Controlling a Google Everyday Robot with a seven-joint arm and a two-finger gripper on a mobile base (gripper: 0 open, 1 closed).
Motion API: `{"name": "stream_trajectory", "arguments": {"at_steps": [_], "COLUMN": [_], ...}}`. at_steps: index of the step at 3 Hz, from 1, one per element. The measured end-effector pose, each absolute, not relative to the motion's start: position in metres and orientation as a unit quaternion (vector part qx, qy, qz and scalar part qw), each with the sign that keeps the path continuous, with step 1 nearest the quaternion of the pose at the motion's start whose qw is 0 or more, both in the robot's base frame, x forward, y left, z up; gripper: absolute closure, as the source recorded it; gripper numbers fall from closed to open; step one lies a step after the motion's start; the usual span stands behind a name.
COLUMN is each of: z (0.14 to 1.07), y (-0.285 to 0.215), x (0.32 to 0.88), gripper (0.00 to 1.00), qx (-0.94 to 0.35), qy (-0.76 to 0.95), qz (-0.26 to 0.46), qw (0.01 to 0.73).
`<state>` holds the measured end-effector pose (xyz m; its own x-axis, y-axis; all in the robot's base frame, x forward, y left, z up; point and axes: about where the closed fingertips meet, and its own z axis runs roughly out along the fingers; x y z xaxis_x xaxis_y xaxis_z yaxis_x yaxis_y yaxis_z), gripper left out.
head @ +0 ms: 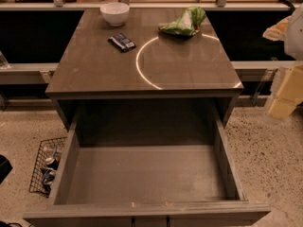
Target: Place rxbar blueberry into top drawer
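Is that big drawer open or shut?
Open: the top drawer is pulled out, floor bare. The rxbar blueberry lies on the table. The claw is in view at the right edge.

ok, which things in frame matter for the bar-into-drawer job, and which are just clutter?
Job:
- rxbar blueberry, on the table, back left
- top drawer, open below the tabletop
- gripper, at the right edge, beside the table, away from the bar

Lying about:
- white bowl, back of the table
- green chip bag, back right
- wire basket, on the floor, left
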<state>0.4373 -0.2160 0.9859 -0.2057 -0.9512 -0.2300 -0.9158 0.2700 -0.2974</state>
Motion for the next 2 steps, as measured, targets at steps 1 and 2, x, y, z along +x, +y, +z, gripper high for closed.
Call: {"name": "stream_trajectory", "arguments": {"at_steps": [1, 2], "z": [0.986, 0.982], "y": [-0.216, -0.214], "x": [0.439, 0.459], "gripper": [0.00, 0.00], "qx": [-0.602, -0.593], "qy": [0.775, 0.772], "qz": [-0.047, -0.041], "qw": [0.188, 0.225]}}
